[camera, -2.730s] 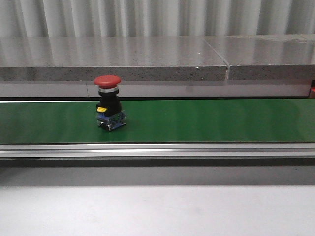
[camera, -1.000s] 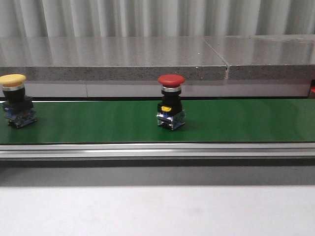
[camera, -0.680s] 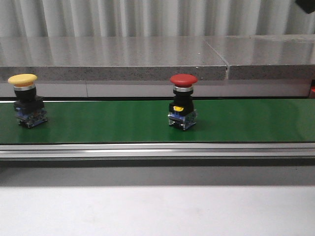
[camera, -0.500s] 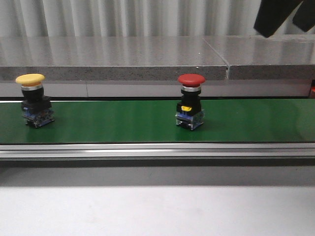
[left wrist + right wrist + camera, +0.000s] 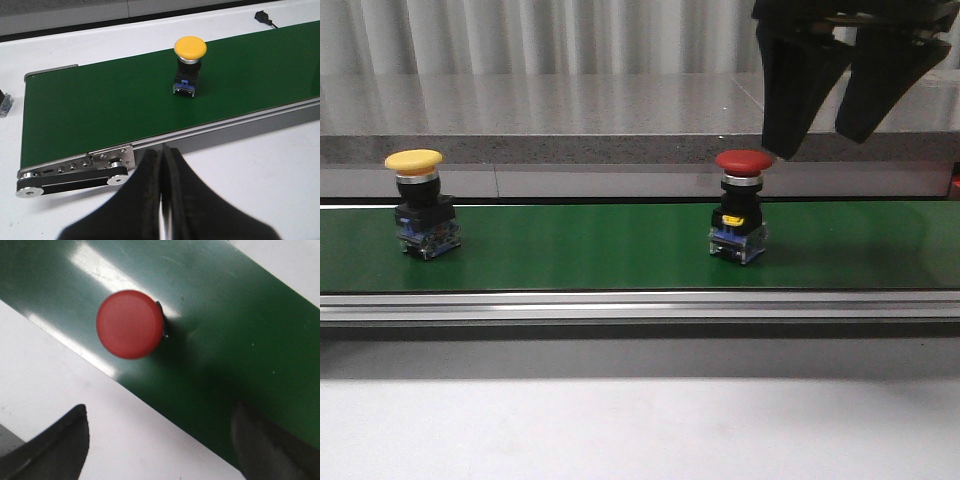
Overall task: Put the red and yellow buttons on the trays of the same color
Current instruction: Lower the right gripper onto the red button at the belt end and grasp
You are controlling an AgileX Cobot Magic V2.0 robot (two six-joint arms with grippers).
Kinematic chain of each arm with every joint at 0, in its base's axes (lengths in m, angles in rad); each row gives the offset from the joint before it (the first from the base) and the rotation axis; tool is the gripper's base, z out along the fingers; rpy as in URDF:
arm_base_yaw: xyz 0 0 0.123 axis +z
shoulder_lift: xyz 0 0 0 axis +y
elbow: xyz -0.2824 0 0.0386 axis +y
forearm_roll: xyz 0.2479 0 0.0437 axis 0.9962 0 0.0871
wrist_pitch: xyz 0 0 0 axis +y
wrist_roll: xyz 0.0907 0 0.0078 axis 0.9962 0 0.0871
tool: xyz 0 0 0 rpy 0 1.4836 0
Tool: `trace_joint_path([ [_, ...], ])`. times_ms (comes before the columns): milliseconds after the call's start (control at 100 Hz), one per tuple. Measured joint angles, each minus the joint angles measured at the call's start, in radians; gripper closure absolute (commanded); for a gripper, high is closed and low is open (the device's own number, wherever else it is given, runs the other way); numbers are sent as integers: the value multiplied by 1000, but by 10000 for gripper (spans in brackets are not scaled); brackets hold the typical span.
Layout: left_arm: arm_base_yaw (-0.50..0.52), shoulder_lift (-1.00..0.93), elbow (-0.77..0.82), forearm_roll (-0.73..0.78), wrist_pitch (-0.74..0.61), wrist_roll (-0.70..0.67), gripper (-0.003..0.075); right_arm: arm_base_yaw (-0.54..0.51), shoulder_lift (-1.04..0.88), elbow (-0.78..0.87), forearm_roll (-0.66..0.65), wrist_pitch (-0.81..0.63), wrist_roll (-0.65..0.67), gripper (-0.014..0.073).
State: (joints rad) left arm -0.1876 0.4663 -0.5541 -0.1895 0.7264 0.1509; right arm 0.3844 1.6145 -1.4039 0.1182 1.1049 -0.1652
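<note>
Green conveyor belt [image 5: 600, 250] carrying yellow button [image 5: 420, 203] and red button [image 5: 741, 205]; right gripper [image 5: 820, 138] spread wide, empty, above the latter; left gripper [image 5: 162, 155] closed, empty

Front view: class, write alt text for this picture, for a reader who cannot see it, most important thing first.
An open right gripper hangs just above and to the right of a red button standing upright on a green conveyor belt. A yellow button stands upright further left on the same belt, with a grey stone ledge behind.
</note>
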Motion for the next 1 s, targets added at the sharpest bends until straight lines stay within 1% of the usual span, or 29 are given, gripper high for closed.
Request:
trace_joint_path([
  [330,0,0,0,0,0,0,740,0,97,-55,0,10,-25,14],
  [380,0,0,0,0,0,0,740,0,107,-55,0,1,-28,46],
  [430,0,0,0,0,0,0,740,0,114,-55,0,-5,-28,114],
  [480,0,0,0,0,0,0,740,0,120,-55,0,-10,-30,214],
  [530,0,0,0,0,0,0,740,0,122,-55,0,-10,-30,294],
  [620,0,0,0,0,0,0,740,0,123,-55,0,-16,-30,384],
  [730,0,0,0,0,0,0,740,0,123,-55,-2,-24,-32,408],
  [880,0,0,0,0,0,0,740,0,106,-55,-2,-44,-30,408],
  [1000,0,0,0,0,0,0,740,-27,58,-55,-2,-55,3,408],
])
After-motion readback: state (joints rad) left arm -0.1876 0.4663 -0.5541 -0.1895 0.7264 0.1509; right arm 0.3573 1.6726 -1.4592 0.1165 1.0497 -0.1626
